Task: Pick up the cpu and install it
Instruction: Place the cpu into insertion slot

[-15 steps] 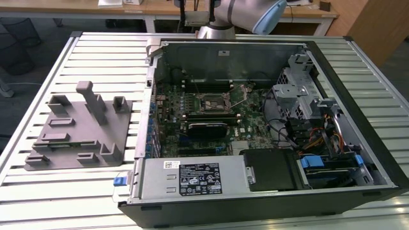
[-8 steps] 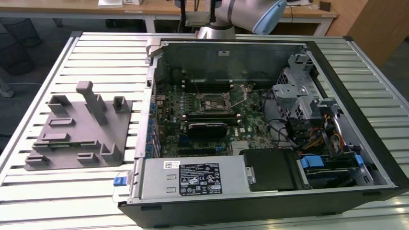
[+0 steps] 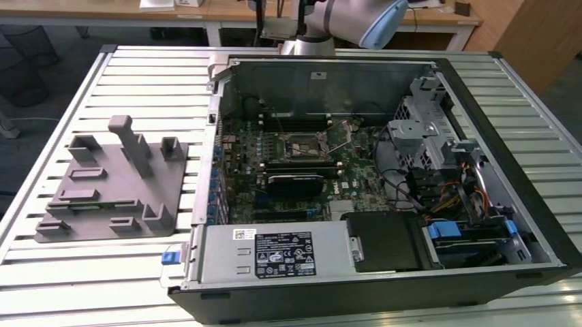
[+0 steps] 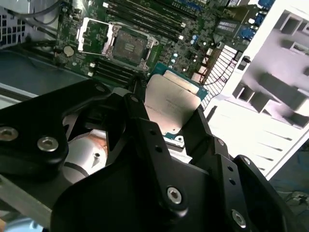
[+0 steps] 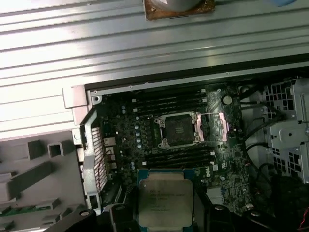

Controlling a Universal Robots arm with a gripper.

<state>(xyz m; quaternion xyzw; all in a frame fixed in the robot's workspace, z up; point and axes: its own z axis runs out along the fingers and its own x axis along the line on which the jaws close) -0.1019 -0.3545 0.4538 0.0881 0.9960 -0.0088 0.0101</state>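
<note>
The cpu (image 5: 165, 200), a small flat square chip with a pale silver top on a green edge, was pinched by two opposite edges between the black fingers of the gripper (image 5: 165, 216). The fingers were pressed against its sides, probably so that the flat top and the underside were left untouched. In both wrist views the chip was seen held in the air over the open computer case (image 3: 509, 102), apart from the board below it.

On the green motherboard (image 5: 145, 145), the square cpu socket (image 5: 178, 130) was seen empty. Its metal retention frame (image 5: 215, 128) was swung open to one side, apparently so that the chip could be received. Rows of dark memory slots (image 5: 164, 104) were seen on either side of the socket.

Beside the case, a grey plastic tray with upright pegs (image 3: 118, 184) was laid on the slatted metal table (image 3: 54, 272). In the exterior view the robot arm (image 3: 364, 20) was seen beyond the far side of the case.
</note>
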